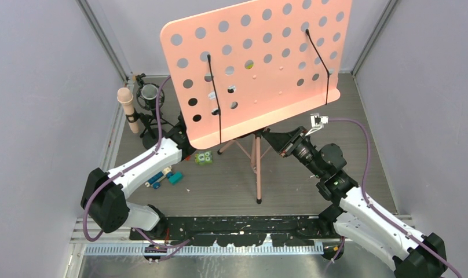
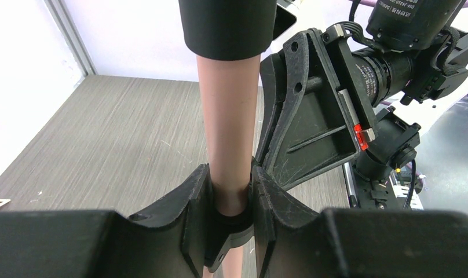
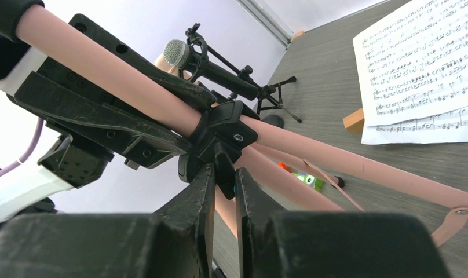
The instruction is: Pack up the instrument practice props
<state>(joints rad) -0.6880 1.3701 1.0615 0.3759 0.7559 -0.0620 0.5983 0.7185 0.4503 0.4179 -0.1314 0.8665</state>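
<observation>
Your left fingers (image 2: 231,200) are clamped around the pink metal pole (image 2: 229,116) of the pink tripod music stand with perforated desk (image 1: 260,63), just beside its black plastic collar (image 3: 229,130). Your right fingers (image 3: 224,182) are nearly closed, pinching that collar's black knob (image 3: 223,162). The stand is upright on the grey wood-grain tabletop (image 1: 220,191). 2 white sheet-music pages (image 3: 423,63) lie flat on the tabletop beyond.
</observation>
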